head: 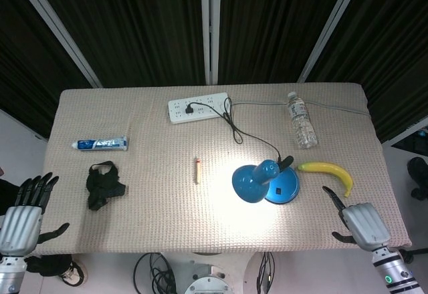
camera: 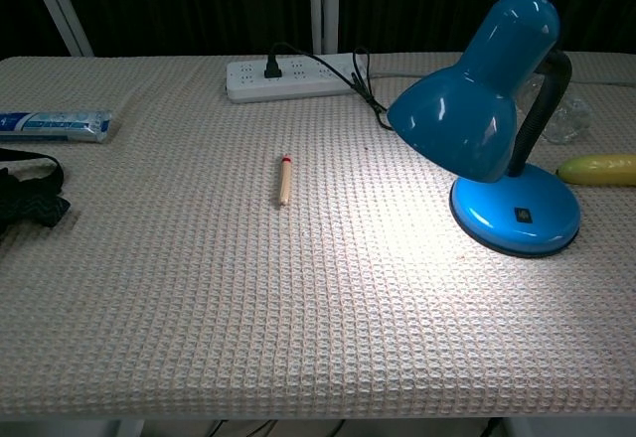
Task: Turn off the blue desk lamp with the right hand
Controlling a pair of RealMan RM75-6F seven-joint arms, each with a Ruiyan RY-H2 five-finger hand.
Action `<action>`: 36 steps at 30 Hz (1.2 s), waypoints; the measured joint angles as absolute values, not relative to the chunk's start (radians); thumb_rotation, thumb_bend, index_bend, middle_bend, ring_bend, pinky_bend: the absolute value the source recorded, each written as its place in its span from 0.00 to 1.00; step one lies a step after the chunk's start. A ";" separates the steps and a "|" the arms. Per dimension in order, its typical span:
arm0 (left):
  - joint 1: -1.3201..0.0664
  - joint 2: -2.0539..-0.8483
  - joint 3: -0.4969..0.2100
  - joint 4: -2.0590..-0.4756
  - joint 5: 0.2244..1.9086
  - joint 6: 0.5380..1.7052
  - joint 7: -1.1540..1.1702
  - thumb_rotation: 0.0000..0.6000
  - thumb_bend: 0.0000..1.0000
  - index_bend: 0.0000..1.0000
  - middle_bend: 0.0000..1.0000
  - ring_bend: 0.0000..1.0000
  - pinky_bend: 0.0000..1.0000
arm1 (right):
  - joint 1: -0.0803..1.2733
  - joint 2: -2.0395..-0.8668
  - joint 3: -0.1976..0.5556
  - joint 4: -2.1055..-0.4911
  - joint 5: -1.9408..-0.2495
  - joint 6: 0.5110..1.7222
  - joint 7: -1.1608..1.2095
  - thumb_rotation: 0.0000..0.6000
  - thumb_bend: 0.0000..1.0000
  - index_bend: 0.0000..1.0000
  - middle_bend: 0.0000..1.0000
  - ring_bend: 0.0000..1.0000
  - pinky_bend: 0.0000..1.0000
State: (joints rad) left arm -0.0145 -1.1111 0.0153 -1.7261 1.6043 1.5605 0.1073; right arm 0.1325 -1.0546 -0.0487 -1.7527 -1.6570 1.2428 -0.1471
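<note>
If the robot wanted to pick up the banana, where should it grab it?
Probably around the thick middle of the banana, coming down from above. It lies flat on the tablecloth, curving toward the right hand, with free space on both long sides. The lamp base sits close to its left tip.

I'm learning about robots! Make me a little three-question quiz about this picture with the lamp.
1. True or false: the blue desk lamp is lit.
2. What lies just right of the lamp's base: A) toothpaste tube, B) banana, C) pencil?
3. Fill in: the right hand is over the table's ____ edge, not touching the lamp.

Key: 1 true, a bright patch lies under its shade. 2 B. 3 front.
</note>
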 measured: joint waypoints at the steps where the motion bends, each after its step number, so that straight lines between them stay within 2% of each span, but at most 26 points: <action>1: -0.014 -1.110 0.015 -1.727 1.603 1.560 0.108 1.00 0.00 0.00 0.00 0.00 0.00 | 0.147 -1.059 -0.051 -1.767 -1.653 1.213 -0.171 1.00 0.01 0.00 0.97 0.96 0.91; 4: -0.013 -1.107 0.015 -1.730 1.599 1.560 0.109 1.00 0.00 0.00 0.00 0.00 0.00 | 0.178 -1.078 -0.051 -1.792 -1.636 1.159 -0.243 1.00 0.08 0.00 0.97 0.97 0.91; 7: -0.014 -1.107 0.014 -1.730 1.596 1.557 0.110 1.00 0.00 0.00 0.00 0.00 0.00 | 0.209 -1.108 -0.046 -1.813 -1.608 1.111 -0.315 1.00 0.21 0.00 0.98 0.97 0.91; 12: -0.016 -1.111 0.012 -1.727 1.588 1.550 0.109 1.00 0.00 0.00 0.00 0.00 0.00 | 0.250 -1.166 -0.030 -1.830 -1.568 1.069 -0.390 1.00 0.59 0.00 1.00 0.97 0.91; 15: -0.017 -1.110 0.010 -1.725 1.582 1.549 0.106 1.00 0.00 0.00 0.00 0.00 0.00 | 0.261 -1.192 -0.025 -1.832 -1.543 1.057 -0.431 1.00 0.67 0.00 1.00 0.97 0.91; 18: -0.017 -1.106 0.010 -1.724 1.577 1.546 0.102 1.00 0.00 0.00 0.00 0.00 0.00 | 0.271 -1.208 -0.022 -1.836 -1.508 1.040 -0.461 1.00 0.70 0.00 1.00 0.97 0.91; 36: -0.020 -1.109 0.010 -1.710 1.573 1.538 0.083 1.00 0.00 0.00 0.00 0.00 0.00 | 0.310 -1.253 -0.013 -1.821 -1.317 1.019 -0.587 1.00 0.67 0.00 1.00 0.97 0.91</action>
State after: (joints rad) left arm -0.0202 -1.1086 0.0101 -1.7097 1.5734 1.5377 0.0827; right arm 0.3100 -1.2531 -0.0130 -1.8210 -1.3171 1.0188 -0.5866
